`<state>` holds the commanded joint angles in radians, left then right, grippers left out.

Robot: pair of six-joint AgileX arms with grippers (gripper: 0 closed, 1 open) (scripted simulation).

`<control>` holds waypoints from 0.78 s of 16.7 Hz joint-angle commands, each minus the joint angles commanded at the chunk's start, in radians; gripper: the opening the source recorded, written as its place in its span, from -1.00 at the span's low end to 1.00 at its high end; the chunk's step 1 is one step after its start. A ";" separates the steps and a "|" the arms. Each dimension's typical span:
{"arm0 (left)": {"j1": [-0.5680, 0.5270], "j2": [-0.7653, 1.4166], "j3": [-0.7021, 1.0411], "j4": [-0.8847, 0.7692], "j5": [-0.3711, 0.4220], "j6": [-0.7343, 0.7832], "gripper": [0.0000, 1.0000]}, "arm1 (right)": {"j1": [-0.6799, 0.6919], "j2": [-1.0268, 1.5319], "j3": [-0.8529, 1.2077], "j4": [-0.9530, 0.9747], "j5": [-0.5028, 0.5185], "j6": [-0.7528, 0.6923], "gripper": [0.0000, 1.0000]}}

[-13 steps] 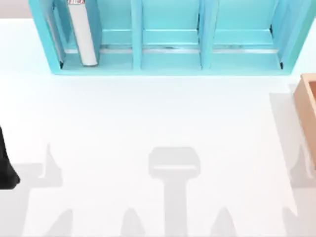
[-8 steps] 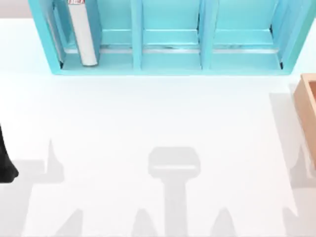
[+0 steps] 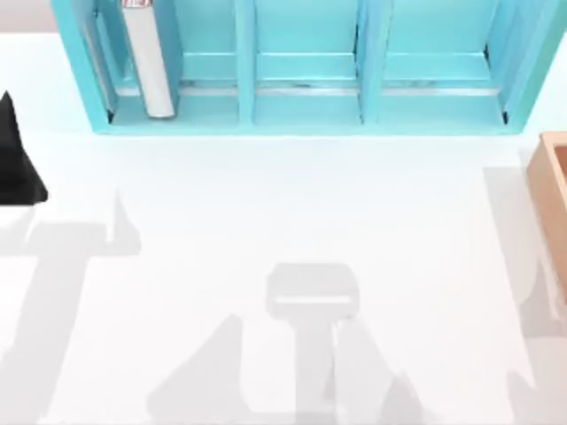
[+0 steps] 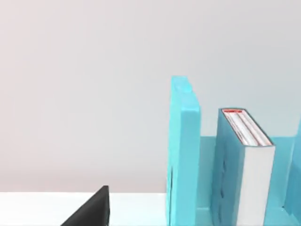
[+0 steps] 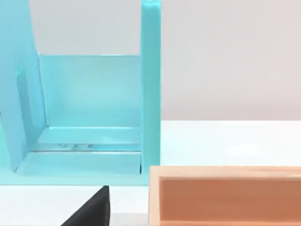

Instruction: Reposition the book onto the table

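Top view: your book [image 3: 147, 60] stands upright in the leftmost compartment of the light-blue shelf [image 3: 306, 119], which runs along the far edge of the table [image 3: 283, 221]. White page edges face the camera, w/ a small red-and-white mark at the book's far end. The book is still in the shelf, not yet on the table.

Left gripper [image 3: 16, 168]: you see it as a dark wedge at the table's left edge, near the shelf's left end but apart from it, and well clear of the book. Whether the pincer is wide or narrow, you cannot tell.

Left wrist view: the book [image 4: 245, 169] stands just inside the shelf's side wall [image 4: 183, 150], pages and red-topped end toward the lens; a dark finger [image 4: 91, 212] shows low in the picture, touching nothing.

Right wrist view: you get the shelf's end compartment [image 5: 89, 117], w/ a tan wooden box [image 5: 225, 195] just beside it on the table. A dark finger [image 5: 91, 211] of the right arm shows, touching nothing; its pincer state, again, you cannot tell. The box [image 3: 551, 199] sits at the table's right edge in the top view.
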<state>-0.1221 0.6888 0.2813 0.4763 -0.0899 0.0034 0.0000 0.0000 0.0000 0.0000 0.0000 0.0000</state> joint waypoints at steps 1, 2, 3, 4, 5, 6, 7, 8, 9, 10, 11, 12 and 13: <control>-0.016 0.118 0.035 0.062 -0.014 -0.001 1.00 | 0.000 0.000 0.000 0.000 0.000 0.000 1.00; -0.031 0.239 0.069 0.124 -0.028 -0.001 1.00 | 0.000 0.000 0.000 0.000 0.000 0.000 1.00; -0.047 0.363 0.104 0.186 -0.042 -0.002 1.00 | 0.000 0.000 0.000 0.000 0.000 0.000 1.00; -0.064 0.486 0.138 0.248 -0.056 -0.003 1.00 | 0.000 0.000 0.000 0.000 0.000 0.000 1.00; -0.080 0.607 0.172 0.310 -0.069 -0.004 1.00 | 0.000 0.000 0.000 0.000 0.000 0.000 1.00; -0.095 0.724 0.206 0.370 -0.082 -0.005 1.00 | 0.000 0.000 0.000 0.000 0.000 0.000 1.00; -0.111 0.836 0.240 0.429 -0.094 -0.005 1.00 | 0.000 0.000 0.000 0.000 0.000 0.000 1.00; -0.125 0.941 0.272 0.485 -0.105 -0.006 1.00 | 0.000 0.000 0.000 0.000 0.000 0.000 1.00; -0.139 1.037 0.303 0.539 -0.116 -0.007 1.00 | 0.000 0.000 0.000 0.000 0.000 0.000 1.00; -0.152 1.123 0.333 0.590 -0.125 -0.008 1.00 | 0.000 0.000 0.000 0.000 0.000 0.000 1.00; -0.163 1.198 0.361 0.636 -0.134 -0.009 1.00 | 0.000 0.000 0.000 0.000 0.000 0.000 1.00; -0.173 1.263 0.387 0.678 -0.142 -0.009 1.00 | 0.000 0.000 0.000 0.000 0.000 0.000 1.00; -0.182 1.317 0.410 0.715 -0.148 -0.009 1.00 | 0.000 0.000 0.000 0.000 0.000 0.000 1.00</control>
<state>-0.3040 2.0060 0.6912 1.1916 -0.2383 -0.0060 0.0000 0.0000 0.0000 0.0000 0.0000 0.0000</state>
